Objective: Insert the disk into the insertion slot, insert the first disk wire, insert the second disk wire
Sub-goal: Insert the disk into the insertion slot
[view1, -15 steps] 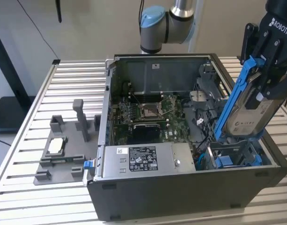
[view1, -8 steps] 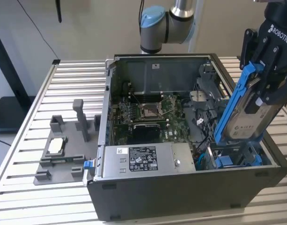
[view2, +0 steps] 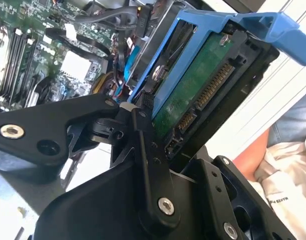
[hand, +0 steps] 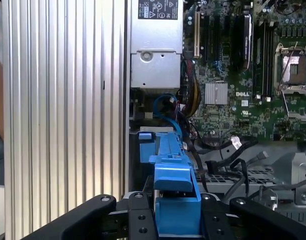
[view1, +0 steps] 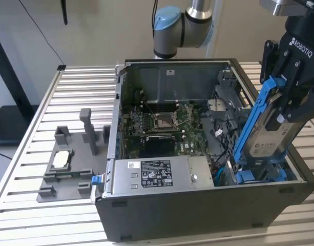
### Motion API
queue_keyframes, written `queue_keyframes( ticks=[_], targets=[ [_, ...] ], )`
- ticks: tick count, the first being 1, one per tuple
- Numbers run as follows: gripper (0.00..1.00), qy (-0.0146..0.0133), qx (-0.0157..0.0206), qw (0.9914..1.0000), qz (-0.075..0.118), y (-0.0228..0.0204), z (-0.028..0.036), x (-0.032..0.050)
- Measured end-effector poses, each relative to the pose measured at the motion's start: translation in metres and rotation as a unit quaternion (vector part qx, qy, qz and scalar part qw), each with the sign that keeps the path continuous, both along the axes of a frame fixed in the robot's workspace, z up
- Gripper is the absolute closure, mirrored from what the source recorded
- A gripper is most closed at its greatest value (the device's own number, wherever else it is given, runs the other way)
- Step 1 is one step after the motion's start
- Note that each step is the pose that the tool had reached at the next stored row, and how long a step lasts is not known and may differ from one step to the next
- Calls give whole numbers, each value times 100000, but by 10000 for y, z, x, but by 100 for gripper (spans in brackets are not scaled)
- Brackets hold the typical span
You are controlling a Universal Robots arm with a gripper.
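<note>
Blue plastic carrier frame and silver-grey disk [view1: 272, 137], shown clamped edge-on between the two black fingers of the claw [view1: 287, 102]. In the exterior view the disk stands steeply tilted at the exterior view's right end of the open computer case [view1: 197, 215]: its upper end rises above the case rim, and its lower end reaches down to the insertion slot [view1: 259, 177], a blue-edged bay in the case's near corner on that side. Whether the lower end already touches the bay cannot be told. In the second wrist view the green circuit-board face of the disk [view2: 192, 85] is turned toward the camera, with its row of gold contacts [view2: 212, 85] along one end and the claw [view2: 177, 142] pressed against both long edges. In the first wrist view the carrier's blue end [hand: 175, 197] sits between the fingers [hand: 138, 210], above black cables [hand: 227, 150] and a blue cable [hand: 165, 102]. Beyond the bay lies the green motherboard [view1: 162, 128] with its square processor socket [view1: 163, 120]; the grey labelled power-supply box [view1: 157, 171] occupies the near wall beside the bay. The case rests on a slatted metal worktop [view1: 85, 82]. A grey fixture plate [view1: 69, 177] carrying a small square chip [view1: 62, 160] lies on the worktop toward the exterior view's left, right beside the case. The robot arm [view1: 182, 23] reaches in from the exterior view's upper right.
</note>
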State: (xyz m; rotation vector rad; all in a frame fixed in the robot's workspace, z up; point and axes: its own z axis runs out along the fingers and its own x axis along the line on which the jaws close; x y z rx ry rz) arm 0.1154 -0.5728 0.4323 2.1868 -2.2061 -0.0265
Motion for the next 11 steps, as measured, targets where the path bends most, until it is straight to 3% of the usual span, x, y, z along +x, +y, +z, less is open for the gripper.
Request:
queue_keyframes(
  ticks=[3,8,11],
  targets=[
    [67,-85,-14,100000,166,-5,-26,0],
    [67,-701,-27,99997,364,-12,-73,1],
    [67,-920,-22,99995,362,-12,-101,0]
  ],
)
